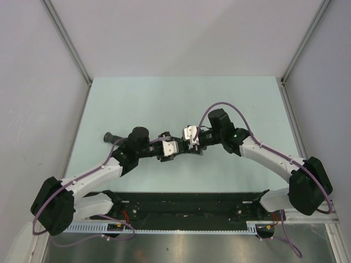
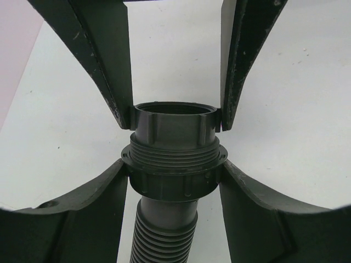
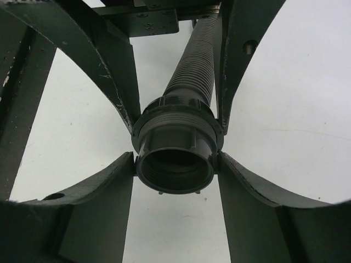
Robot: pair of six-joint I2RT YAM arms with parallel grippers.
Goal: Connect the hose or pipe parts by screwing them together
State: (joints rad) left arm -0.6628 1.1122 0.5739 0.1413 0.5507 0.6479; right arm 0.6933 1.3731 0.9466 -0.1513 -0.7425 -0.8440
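The two hose or pipe parts meet between my grippers at mid-table. One is a black corrugated hose (image 2: 164, 235) with a ribbed collar (image 2: 174, 183). The other is a short threaded fitting (image 2: 174, 129) with an open mouth (image 3: 174, 164). The fitting's threads sit in the collar, with several turns showing. My left gripper (image 2: 174, 167) is shut on the collar, and my right gripper (image 3: 175, 161) is shut on the fitting's ribbed end. In the top view the left gripper (image 1: 173, 150) and right gripper (image 1: 189, 145) face each other, hiding the parts.
The hose trails back under the left arm, and its far end (image 1: 109, 138) hangs above the pale green table (image 1: 164, 104). Grey walls with metal posts (image 1: 285, 76) close in both sides. A black rail (image 1: 181, 204) runs along the near edge.
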